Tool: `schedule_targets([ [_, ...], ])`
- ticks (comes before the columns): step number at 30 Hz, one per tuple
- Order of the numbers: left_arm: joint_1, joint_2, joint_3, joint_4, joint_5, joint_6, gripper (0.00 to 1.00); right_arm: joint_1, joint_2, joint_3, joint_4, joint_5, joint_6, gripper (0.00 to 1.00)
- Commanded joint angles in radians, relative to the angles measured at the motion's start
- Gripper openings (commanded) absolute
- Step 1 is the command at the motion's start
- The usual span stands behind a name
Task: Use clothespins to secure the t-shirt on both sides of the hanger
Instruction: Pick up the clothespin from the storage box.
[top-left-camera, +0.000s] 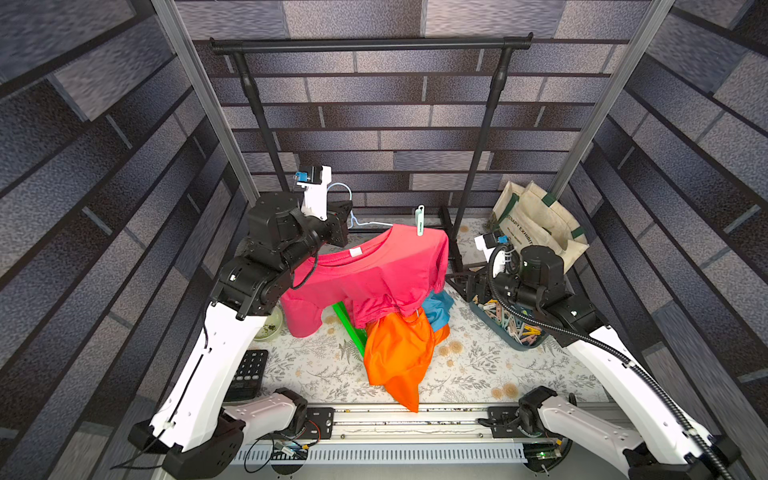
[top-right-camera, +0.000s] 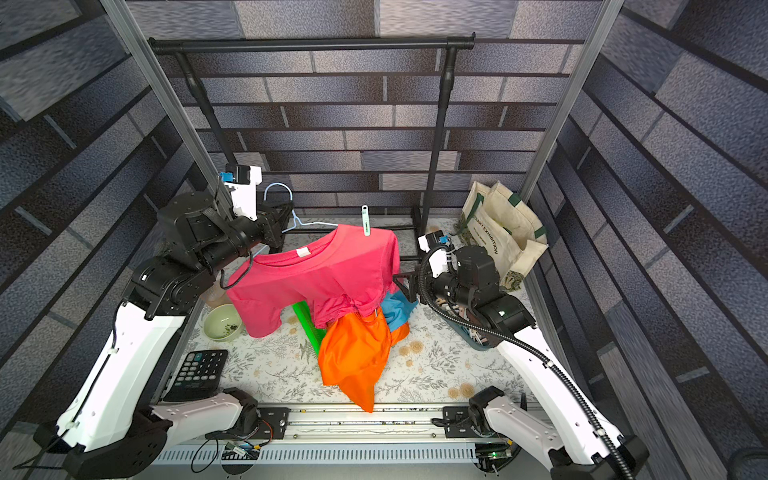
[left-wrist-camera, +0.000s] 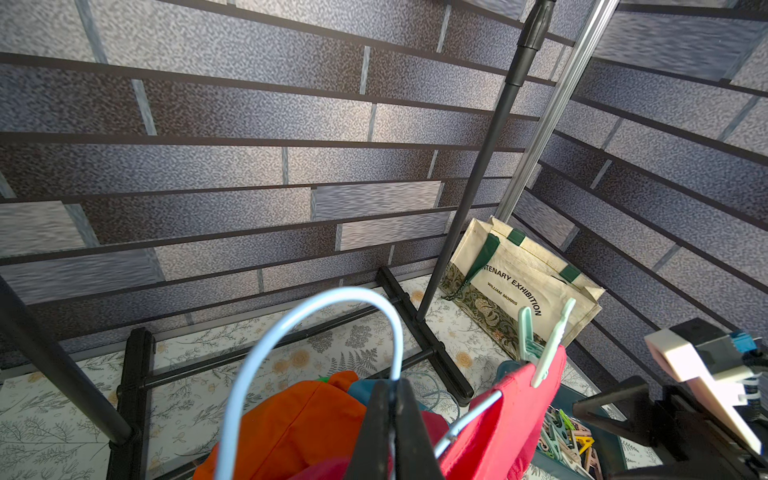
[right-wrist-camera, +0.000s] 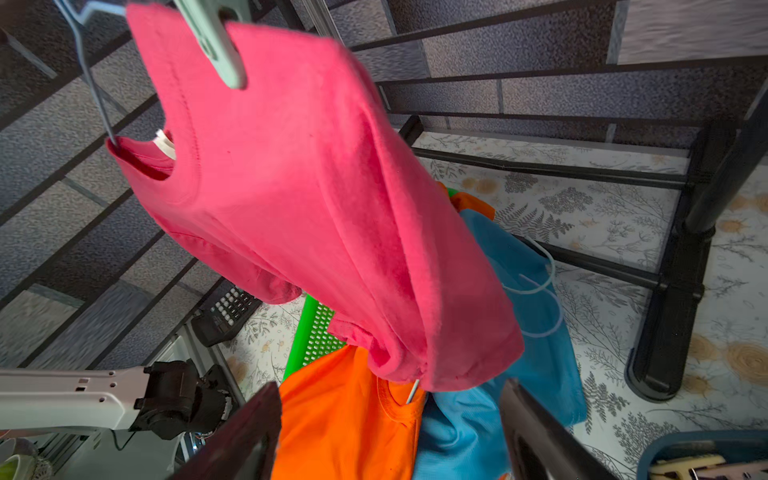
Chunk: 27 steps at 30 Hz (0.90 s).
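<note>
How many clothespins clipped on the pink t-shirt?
1: a mint clothespin on the pink t-shirt, at the shoulder nearer the right arm. The left arm hides part of the other shoulder.

The t-shirt (top-left-camera: 374, 270) hangs on the hanger (left-wrist-camera: 332, 292), above the tabletop (top-left-camera: 465, 374). One clothespin (top-left-camera: 420, 220) is clipped on the t-shirt's right shoulder edge. The rack (top-left-camera: 370, 43) stands behind the t-shirt. The bin (right-wrist-camera: 727, 439), with clothespins (top-left-camera: 513, 326) in it, sits to the right. The bag (top-left-camera: 536, 224) is right rear, behind the bin. The bowl (top-right-camera: 212, 320) is to the left and the calculator (top-right-camera: 199, 368) left front. Garments (top-left-camera: 399, 353) are heaped beneath and in front of the hem.
</note>
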Motion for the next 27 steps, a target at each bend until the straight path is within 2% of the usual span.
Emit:
schedule_targets([
  [1, 0.004, -0.012, 0.028, 0.033, 0.026, -0.032, 0.00, -0.008, 0.029, 0.004, 0.030, 0.050, 0.032, 0.69],
  [3, 0.005, -0.016, 0.020, 0.029, 0.022, -0.038, 0.00, -0.007, 0.066, 0.046, 0.052, 0.016, 0.059, 0.56],
  [6, 0.005, -0.021, 0.013, 0.026, -0.017, -0.047, 0.00, -0.009, 0.116, 0.065, 0.089, -0.001, 0.101, 0.21],
  [7, 0.006, -0.018, 0.018, 0.015, -0.066, -0.057, 0.00, -0.010, 0.131, 0.072, 0.092, 0.016, 0.112, 0.13],
  [8, 0.005, -0.012, 0.034, -0.007, -0.157, -0.075, 0.00, -0.012, 0.147, 0.080, 0.083, 0.045, 0.125, 0.11],
  [10, 0.001, 0.018, 0.093, -0.091, -0.391, -0.119, 0.00, -0.017, 0.172, 0.097, 0.051, 0.070, 0.137, 0.15],
  [11, -0.006, 0.034, 0.126, -0.137, -0.531, -0.133, 0.00, -0.019, 0.176, 0.104, 0.033, 0.081, 0.137, 0.26],
  [13, -0.034, 0.051, 0.151, -0.163, -0.708, -0.145, 0.00, -0.022, 0.168, 0.104, -0.009, 0.144, 0.136, 0.53],
  [14, -0.051, 0.052, 0.150, -0.153, -0.775, -0.149, 0.00, -0.023, 0.159, 0.105, -0.039, 0.185, 0.127, 0.62],
  [16, -0.090, 0.060, 0.143, -0.119, -0.886, -0.149, 0.00, -0.024, 0.139, 0.106, -0.112, 0.302, 0.112, 0.69],
  [19, -0.131, 0.081, 0.142, -0.071, -0.996, -0.153, 0.00, -0.032, 0.114, 0.094, -0.233, 0.511, 0.117, 0.67],
  [22, -0.139, 0.107, 0.136, -0.055, -1.009, -0.189, 0.00, -0.064, 0.113, 0.043, -0.321, 0.639, 0.152, 0.50],
  [24, -0.144, 0.124, 0.127, -0.045, -1.003, -0.209, 0.00, -0.106, 0.140, -0.003, -0.374, 0.667, 0.186, 0.41],
  [27, -0.154, 0.153, 0.104, -0.023, -0.985, -0.220, 0.00, -0.205, 0.199, -0.084, -0.380, 0.555, 0.210, 0.37],
])
